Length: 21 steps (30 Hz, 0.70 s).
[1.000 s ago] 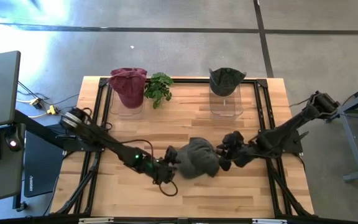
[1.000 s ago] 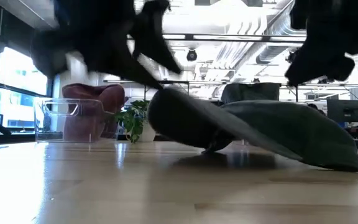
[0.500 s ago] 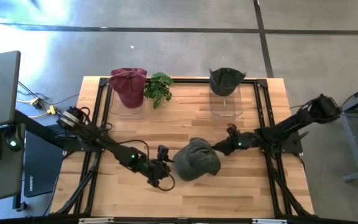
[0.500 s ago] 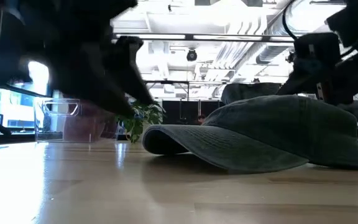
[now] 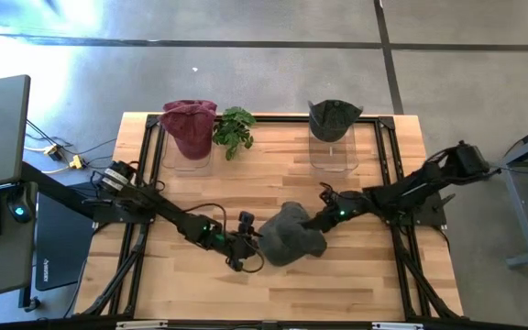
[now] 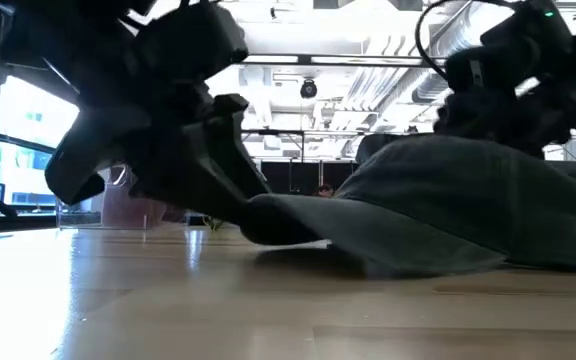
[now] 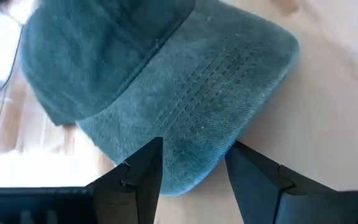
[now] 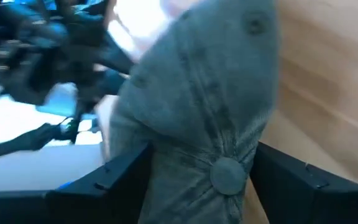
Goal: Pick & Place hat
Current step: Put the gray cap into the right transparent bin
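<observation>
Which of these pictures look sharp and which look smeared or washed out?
High view: sharp, evenly lit. Low view: the bright ceiling behind turns the arms into silhouettes. Left wrist view: the green hat shows crisp stitching. Right wrist view: motion blur smears the hat and background; the left pincer is clearer.

Robotics lab in open office: polished concrete floor (image 5: 246, 64), exposed ceiling ducts (image 6: 388, 80), wooden worktable (image 5: 273, 174).

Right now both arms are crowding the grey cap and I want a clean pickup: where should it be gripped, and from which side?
A judgement: grip the brim of the grey cap, from the left arm's side. It is the flat, stiff edge lying low on the table, and the left gripper already has its open fingers straddling it. The soft crown would likely crumple.
</observation>
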Each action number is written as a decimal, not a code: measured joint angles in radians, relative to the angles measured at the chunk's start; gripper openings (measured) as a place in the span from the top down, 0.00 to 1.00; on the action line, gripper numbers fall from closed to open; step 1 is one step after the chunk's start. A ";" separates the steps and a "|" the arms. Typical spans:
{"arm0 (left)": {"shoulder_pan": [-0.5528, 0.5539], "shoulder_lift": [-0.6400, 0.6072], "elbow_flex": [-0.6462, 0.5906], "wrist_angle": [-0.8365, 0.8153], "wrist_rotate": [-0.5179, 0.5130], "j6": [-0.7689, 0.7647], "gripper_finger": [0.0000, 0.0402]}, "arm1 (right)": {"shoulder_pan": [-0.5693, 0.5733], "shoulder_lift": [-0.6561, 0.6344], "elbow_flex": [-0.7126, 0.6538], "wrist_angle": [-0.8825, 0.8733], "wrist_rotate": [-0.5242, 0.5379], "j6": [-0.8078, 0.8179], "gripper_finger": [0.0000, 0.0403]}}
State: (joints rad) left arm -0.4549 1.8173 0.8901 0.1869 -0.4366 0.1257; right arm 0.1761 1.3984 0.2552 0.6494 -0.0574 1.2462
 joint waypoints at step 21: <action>-0.004 -0.014 0.000 -0.348 -0.316 -0.114 0.59 | -0.096 -0.356 0.232 -0.381 -0.224 -0.287 0.95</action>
State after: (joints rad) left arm -0.4587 1.8034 0.8906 -0.1616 -0.7530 0.0115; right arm 0.0801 1.0426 0.4869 0.2683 -0.2817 0.9595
